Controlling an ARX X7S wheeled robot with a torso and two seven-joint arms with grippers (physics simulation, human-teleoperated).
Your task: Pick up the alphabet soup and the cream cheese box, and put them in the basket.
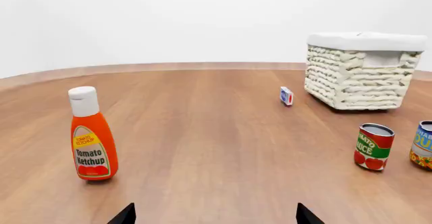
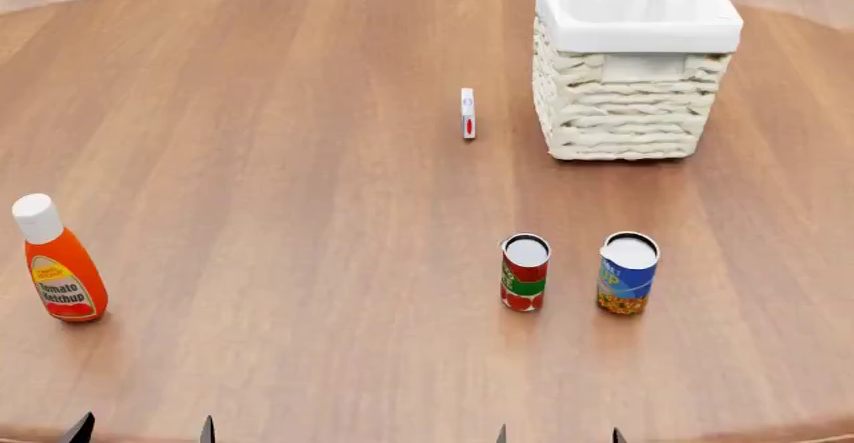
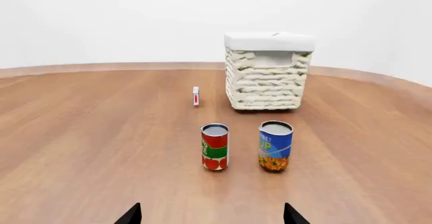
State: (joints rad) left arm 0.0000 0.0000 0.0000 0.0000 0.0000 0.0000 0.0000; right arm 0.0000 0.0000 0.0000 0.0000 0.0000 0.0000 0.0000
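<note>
On the round wooden table (image 2: pixel 267 163), head view taken as the clock face with the near edge at 6:

- Basket (image 2: pixel 627 83), one. Cream wicker, white cloth lining, at about 1 o'clock, far side. Nothing shows inside it.
- Cream cheese box (image 2: pixel 467 113), one. Thin white carton standing on edge, near 12 o'clock, just beside the basket on its 9 o'clock side, not touching.
- Alphabet soup (image 2: pixel 627 273), one. Blue and yellow-orange can, upright, at about 4 o'clock, on the near side of the basket and well apart from it.
- Tomato sauce can (image 2: pixel 525 273), one. Red and green label, upright, near the soup at its 9 o'clock, apart. Not wanted.
- Tomato ketchup bottle (image 2: pixel 56 263), one. Upright at 8 o'clock, well apart from all else.
- Left gripper (image 2: pixel 143 428), one; right gripper (image 2: pixel 558 433), one. Only fingertips show at the near edge. Each pair stands spread, holding nothing.

Step in hand, as judged: the outset; neither item is picked up or in the basket. The right gripper sits nearest the soup, which lies toward 12 to 1 o'clock from it. The next move calls for reaching forward past the tomato sauce can without knocking it, then closing around the soup's body. The slim carton will likely need a careful pinch across its thin faces.
</note>
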